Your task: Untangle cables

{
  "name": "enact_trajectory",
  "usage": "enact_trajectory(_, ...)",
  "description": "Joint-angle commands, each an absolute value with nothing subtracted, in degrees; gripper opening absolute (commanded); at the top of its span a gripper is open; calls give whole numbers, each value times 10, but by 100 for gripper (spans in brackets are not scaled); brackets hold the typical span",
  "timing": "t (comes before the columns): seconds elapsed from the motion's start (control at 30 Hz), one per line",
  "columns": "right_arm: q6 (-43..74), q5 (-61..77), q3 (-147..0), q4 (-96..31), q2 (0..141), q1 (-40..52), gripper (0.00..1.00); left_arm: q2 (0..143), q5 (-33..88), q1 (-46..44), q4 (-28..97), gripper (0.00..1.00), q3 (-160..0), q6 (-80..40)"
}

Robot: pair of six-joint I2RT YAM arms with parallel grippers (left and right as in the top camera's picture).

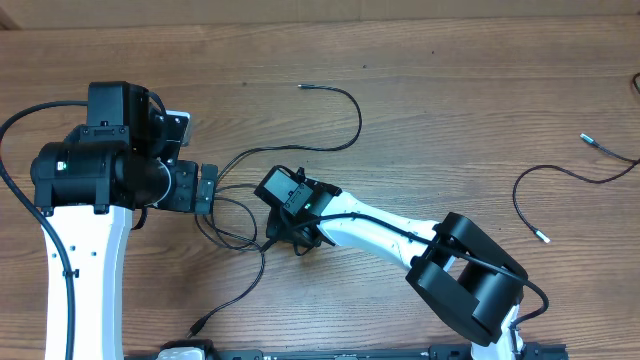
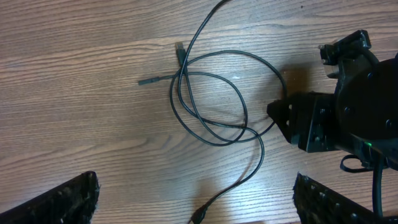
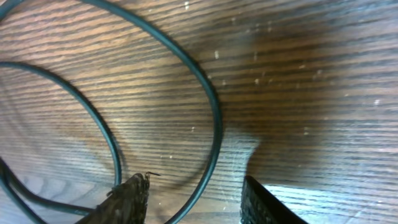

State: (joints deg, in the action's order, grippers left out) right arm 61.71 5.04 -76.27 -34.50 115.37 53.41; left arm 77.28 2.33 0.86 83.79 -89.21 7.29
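Two overlapping loops of the cables (image 1: 235, 215) sit mid-table, at 9 o'clock off the right gripper (image 1: 297, 240). Its jaws are part spread, with one strand between them, not pinched. Left gripper (image 2: 196, 180) is spread wide, holding nothing. I'd nip that single strand only and drag slowly towards 3 o'clock. Right wrist shows the strand; overhead hides it, but alone shows a separate cable (image 1: 545, 168) at 3 o'clock.

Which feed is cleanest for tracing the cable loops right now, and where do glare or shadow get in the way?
Left wrist: sharpest, the cables crisp, mild glare on the table low centre. Overhead: evenly lit, loops small. Right wrist: very close, dark shadow upper right, bright glare lower right.
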Motion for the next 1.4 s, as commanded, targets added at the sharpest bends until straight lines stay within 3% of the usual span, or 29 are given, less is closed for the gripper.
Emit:
enact_trajectory(0.0,642,56,-761,-341,1152,544,48,775,19,12,838,100,-895,73)
enact_trajectory(0.37,652,57,-761,-281,1190,588,48,775,19,12,838,100,-895,73)
enact_trajectory(0.67,660,56,-761,-288,1197,587,20,775,19,12,838,100,-895,73)
enact_trajectory(0.8,660,45,-761,-289,1197,584,16,775,19,12,838,100,-895,73)
enact_trajectory(0.93,660,41,-761,-293,1197,573,4,775,19,12,838,100,-895,73)
enact_trajectory(1.37,610,40,-767,-345,1185,504,4,775,19,12,838,99,-895,73)
